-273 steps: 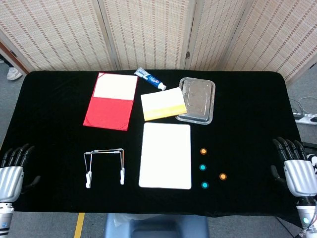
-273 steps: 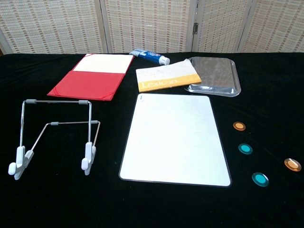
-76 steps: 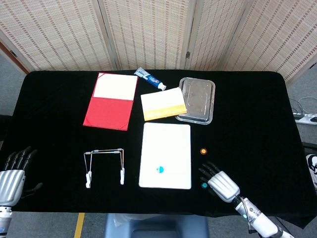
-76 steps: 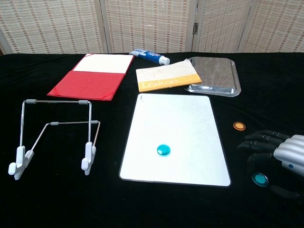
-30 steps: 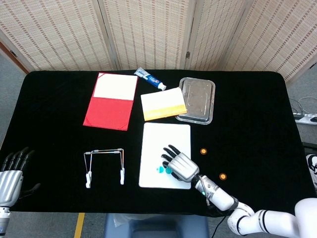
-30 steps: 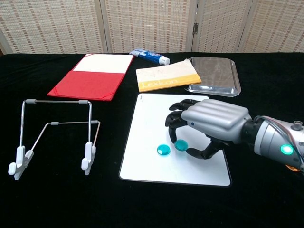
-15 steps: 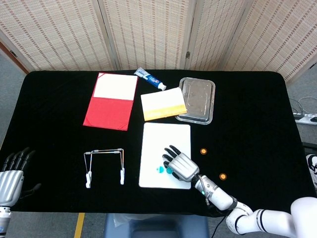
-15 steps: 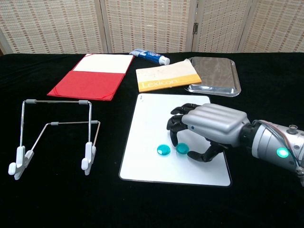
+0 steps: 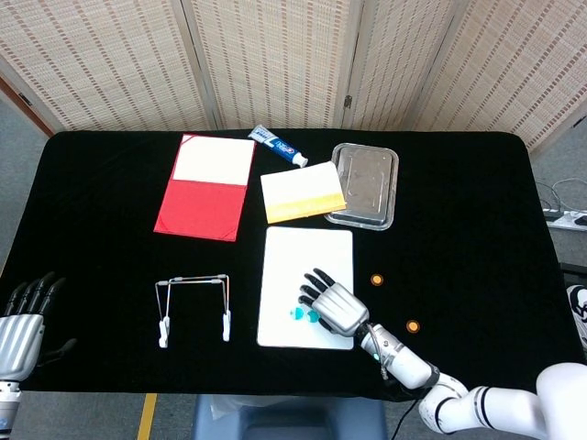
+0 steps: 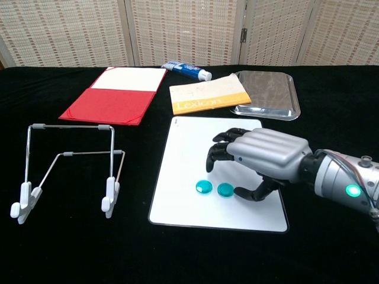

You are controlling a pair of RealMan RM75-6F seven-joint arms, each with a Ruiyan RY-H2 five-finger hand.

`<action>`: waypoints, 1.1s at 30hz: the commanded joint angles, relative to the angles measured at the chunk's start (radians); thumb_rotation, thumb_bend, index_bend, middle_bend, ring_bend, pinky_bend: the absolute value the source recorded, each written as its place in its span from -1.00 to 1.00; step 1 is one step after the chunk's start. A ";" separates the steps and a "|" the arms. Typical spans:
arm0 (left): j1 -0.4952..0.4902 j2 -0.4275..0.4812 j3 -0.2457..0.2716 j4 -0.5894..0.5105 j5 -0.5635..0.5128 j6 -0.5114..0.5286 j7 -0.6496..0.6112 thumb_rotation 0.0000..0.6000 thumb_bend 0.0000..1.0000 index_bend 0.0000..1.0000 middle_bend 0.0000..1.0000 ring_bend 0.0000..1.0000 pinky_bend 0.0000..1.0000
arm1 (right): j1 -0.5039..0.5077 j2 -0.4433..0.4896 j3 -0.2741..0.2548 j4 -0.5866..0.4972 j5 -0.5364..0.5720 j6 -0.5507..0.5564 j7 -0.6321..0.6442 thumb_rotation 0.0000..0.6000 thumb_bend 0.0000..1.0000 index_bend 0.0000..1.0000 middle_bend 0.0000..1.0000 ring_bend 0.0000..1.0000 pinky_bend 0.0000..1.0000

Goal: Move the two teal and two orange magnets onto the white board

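Teal magnets — both on white board, frame centre; right hand empty, fingers spread above them. Next we fetch the orange magnets — right of board.

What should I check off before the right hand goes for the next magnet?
1. Both teal magnets flat on the white board: ok.
2. Right hand open, holding nothing: ok.
3. Nearer orange magnet on the black cloth, unobstructed: ok.
4. Second orange magnet on the cloth, beside the right forearm: ok.
5. Free board space for two more: ok.
6. Left hand parked at the table's edge: ok.
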 commanded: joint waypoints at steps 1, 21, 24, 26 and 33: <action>0.000 0.001 0.000 0.000 0.000 0.001 -0.002 1.00 -0.58 -0.92 -0.95 -0.87 -1.00 | -0.020 0.029 -0.004 -0.022 -0.014 0.046 0.011 1.00 -0.07 -0.41 -0.59 -0.93 -1.00; -0.017 0.007 -0.003 -0.036 0.028 -0.002 0.015 1.00 -0.58 -0.92 -0.96 -0.88 -1.00 | -0.318 0.271 -0.191 -0.027 -0.114 0.360 0.192 1.00 -0.07 -0.33 -0.60 -0.93 -1.00; -0.021 0.006 -0.003 -0.039 0.032 -0.004 0.019 1.00 -0.58 -0.92 -0.96 -0.88 -1.00 | -0.339 0.248 -0.197 0.027 -0.103 0.348 0.221 1.00 -0.07 -0.32 -0.60 -0.93 -1.00; -0.022 0.005 -0.002 -0.038 0.034 -0.005 0.020 1.00 -0.58 -0.92 -0.96 -0.88 -1.00 | -0.346 0.233 -0.197 0.055 -0.098 0.340 0.239 1.00 -0.07 -0.31 -0.60 -0.93 -1.00; -0.022 0.006 -0.001 -0.036 0.032 -0.004 0.016 1.00 -0.58 -0.92 -0.96 -0.88 -1.00 | -0.361 0.191 -0.194 0.136 -0.103 0.316 0.283 1.00 -0.07 -0.28 -0.60 -0.93 -1.00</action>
